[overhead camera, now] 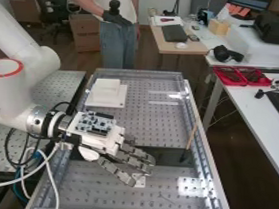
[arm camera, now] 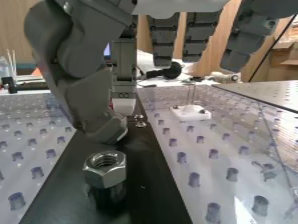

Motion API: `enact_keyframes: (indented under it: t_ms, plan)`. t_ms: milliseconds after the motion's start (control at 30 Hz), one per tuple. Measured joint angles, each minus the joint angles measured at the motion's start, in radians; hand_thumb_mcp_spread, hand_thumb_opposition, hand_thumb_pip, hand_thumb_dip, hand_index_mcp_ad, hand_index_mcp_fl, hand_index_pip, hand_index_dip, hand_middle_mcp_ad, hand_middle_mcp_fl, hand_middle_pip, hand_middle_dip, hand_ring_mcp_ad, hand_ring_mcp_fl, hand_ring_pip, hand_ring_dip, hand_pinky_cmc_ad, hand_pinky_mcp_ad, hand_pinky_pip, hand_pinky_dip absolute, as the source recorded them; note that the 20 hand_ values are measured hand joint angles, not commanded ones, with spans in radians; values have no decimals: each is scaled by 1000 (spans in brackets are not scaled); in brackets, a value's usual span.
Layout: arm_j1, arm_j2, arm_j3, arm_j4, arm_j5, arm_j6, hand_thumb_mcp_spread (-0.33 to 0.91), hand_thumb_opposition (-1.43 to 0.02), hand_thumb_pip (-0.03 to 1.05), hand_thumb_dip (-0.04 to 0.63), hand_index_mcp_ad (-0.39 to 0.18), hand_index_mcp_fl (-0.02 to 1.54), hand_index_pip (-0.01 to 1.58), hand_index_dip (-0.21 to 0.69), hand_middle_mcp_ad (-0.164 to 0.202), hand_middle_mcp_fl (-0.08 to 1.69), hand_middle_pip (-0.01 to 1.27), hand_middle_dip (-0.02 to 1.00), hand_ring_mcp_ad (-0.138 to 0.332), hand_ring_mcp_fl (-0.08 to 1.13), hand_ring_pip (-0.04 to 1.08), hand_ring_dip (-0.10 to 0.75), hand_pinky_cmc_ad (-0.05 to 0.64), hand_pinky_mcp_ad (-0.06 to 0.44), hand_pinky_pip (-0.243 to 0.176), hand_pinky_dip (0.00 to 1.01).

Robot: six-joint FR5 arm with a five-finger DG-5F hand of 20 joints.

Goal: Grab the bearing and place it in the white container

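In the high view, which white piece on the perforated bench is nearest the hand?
The small piece, beside the fingertips of the hand; the large, stepped block sits farther away.

White arm (overhead camera: 9, 89) | red ring | dark grey hand (overhead camera: 129, 159)

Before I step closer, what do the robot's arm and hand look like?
The arm is rounded and white, with a red ring and black and white cables beside it. The hand has blocky dark grey fingers, a white housing and a circuit board on top.
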Motion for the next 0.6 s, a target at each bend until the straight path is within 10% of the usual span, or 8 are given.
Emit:
enact_keyframes:
  t_ms: [600]
  plan:
    - [-1,-9,8,-5,-1,0,483,-873,606,363,-106,21,1473,202,77,5,126,248,117,-10,96,96,332,278,-52,176]
